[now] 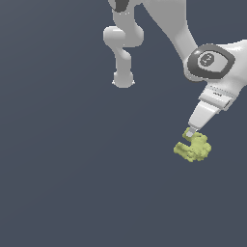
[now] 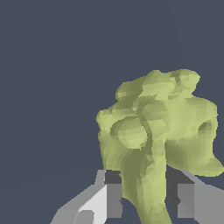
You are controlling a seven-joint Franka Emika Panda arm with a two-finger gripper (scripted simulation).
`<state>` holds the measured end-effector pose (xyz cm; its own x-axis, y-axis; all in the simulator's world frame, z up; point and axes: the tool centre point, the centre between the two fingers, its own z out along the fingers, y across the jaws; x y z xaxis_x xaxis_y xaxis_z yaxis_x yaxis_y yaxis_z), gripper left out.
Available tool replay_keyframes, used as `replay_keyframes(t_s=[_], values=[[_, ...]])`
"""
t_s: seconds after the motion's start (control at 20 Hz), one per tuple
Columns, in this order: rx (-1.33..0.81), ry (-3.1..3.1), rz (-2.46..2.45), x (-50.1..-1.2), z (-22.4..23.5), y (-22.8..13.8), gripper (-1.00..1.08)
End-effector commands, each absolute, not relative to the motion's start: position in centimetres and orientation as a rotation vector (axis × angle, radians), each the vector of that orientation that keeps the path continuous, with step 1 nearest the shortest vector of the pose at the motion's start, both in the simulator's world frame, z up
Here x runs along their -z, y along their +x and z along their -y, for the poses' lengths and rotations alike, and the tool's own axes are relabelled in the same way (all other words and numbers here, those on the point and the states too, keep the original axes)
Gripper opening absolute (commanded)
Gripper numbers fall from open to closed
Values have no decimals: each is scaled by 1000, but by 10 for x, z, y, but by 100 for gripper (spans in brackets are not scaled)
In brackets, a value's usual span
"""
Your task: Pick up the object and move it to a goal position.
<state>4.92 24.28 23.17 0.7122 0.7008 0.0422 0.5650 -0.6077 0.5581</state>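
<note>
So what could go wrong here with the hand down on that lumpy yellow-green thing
Two risks stand out. The hand straddles only a narrow stalk of the yellow-green object, while the bulk sits beyond the fingers, so it may pivot or slip out on lifting. Its knobby, uneven surface gives the pads poor contact. In the exterior view a fingertip shows in front of the object, but whether the fingers grip it is unclear.
</note>
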Motion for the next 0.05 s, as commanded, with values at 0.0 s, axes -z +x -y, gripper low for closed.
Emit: replay_keyframes(t_s=[0.0], values=[[-350, 2401, -965, -232, -244, 50, -100]])
